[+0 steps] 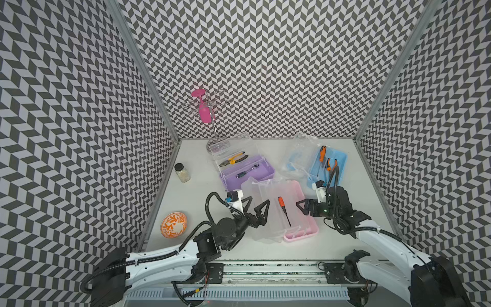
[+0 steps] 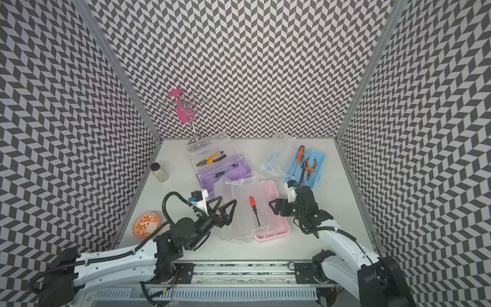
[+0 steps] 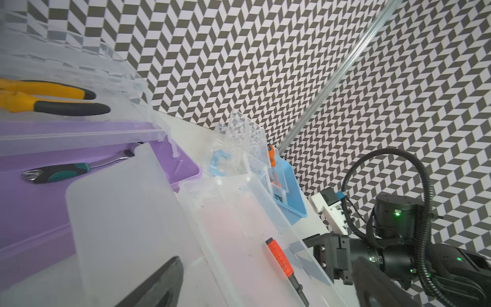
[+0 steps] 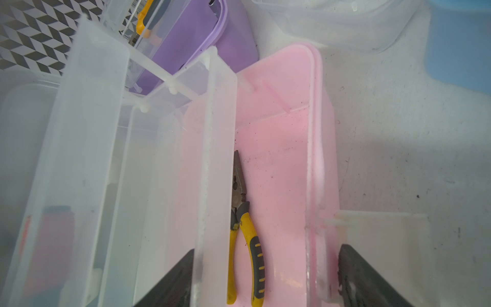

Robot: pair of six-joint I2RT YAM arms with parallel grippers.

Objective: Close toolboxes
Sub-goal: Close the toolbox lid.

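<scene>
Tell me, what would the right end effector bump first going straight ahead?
Probably the pink toolbox: the right end effector straddles its side wall, so that rim comes first; depth is unclear.

High stereo pair, two close wrist cameras.
Both top views look steeply down from high over the near edge onto the whole table [image 1: 265,251]. The left wrist view skims low across the pink toolbox [image 1: 299,191]; the right wrist view looks closely into it.
</scene>
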